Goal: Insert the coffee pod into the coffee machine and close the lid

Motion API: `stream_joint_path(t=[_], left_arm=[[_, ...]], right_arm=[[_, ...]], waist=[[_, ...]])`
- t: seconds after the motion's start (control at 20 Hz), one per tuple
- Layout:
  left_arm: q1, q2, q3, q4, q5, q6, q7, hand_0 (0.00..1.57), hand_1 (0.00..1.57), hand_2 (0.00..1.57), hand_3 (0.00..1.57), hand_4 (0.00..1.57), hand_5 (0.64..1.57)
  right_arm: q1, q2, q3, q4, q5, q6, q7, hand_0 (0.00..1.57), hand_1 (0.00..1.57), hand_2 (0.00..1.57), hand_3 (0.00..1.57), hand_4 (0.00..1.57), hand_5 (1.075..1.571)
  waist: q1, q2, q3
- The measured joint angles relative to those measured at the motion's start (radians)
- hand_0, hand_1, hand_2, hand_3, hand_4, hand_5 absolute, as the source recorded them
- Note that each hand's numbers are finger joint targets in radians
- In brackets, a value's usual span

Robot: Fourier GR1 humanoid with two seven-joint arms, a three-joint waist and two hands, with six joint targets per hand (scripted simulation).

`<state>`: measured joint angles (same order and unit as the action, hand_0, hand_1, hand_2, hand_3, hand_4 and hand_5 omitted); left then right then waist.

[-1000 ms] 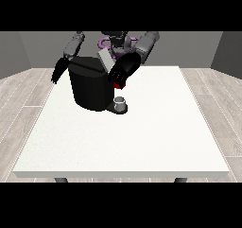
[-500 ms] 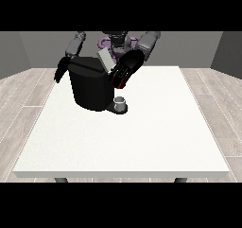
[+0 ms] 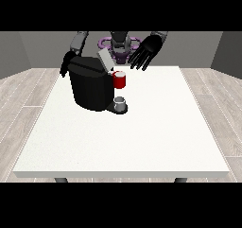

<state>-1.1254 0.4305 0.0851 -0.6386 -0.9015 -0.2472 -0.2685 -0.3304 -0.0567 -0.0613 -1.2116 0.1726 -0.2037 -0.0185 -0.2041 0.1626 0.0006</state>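
The black coffee machine (image 3: 92, 87) stands on the white table (image 3: 142, 137), left of the middle. Its grey lid (image 3: 105, 60) is tilted up and open. A red thing at the machine (image 3: 120, 80) shows at its front, under the lid. Below it, a small grey thing (image 3: 121, 102) rests on the machine's base. The hand at the view's right (image 3: 146, 52) hovers above and to the right of the machine, fingers spread and holding nothing. The hand at the view's left (image 3: 65, 66) hangs close by the machine's back left corner.
The robot's torso (image 3: 119, 45) stands behind the table's far edge. Grey walls and a wooden floor surround the table. Bare white surface stretches in front of and to the right of the machine.
The hand at the view's right has risen from the machine's front, up and to the right, and its fingers have spread. The red thing now shows uncovered.
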Motion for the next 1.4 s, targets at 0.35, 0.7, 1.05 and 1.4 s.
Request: stream_joint_path(t=[0.35,0.7,1.05,1.4], left_arm=[[0.16,-0.186,0.171,-0.005,0.237,-0.003,-0.037,0.0,0.0,0.0,0.0,0.41,1.571],[0.39,-0.353,0.298,0.026,0.424,-0.025,-0.092,0.0,0.0,0.0,0.0,0.39,1.571],[0.528,-0.395,0.306,0.001,0.475,-0.047,-0.075,0.0,0.0,0.0,0.0,0.41,1.571],[0.604,-0.407,0.247,-0.102,0.579,-0.075,-0.031,0.0,0.0,0.0,0.0,0.41,1.571]], right_arm=[[0.114,-0.011,-0.03,0.029,-0.027,0.013,-0.029,0.0,0.0,0.0,0.0,0.0,1.571],[0.15,-0.004,-0.036,-0.011,-0.072,0.053,-0.035,0.0,0.0,0.0,0.0,0.0,1.571],[0.108,-0.055,-0.001,-0.091,-0.091,0.156,0.016,0.0,0.0,0.0,0.0,0.25,1.571],[0.03,-0.114,-0.045,-0.064,-0.108,0.188,0.05,0.0,0.0,0.0,0.0,0.0,1.571]], waist=[[0.109,-0.172,-0.0022],[0.24,-0.353,-0.0018],[0.294,-0.439,-0.001],[0.355,-0.425,-0.0006]])
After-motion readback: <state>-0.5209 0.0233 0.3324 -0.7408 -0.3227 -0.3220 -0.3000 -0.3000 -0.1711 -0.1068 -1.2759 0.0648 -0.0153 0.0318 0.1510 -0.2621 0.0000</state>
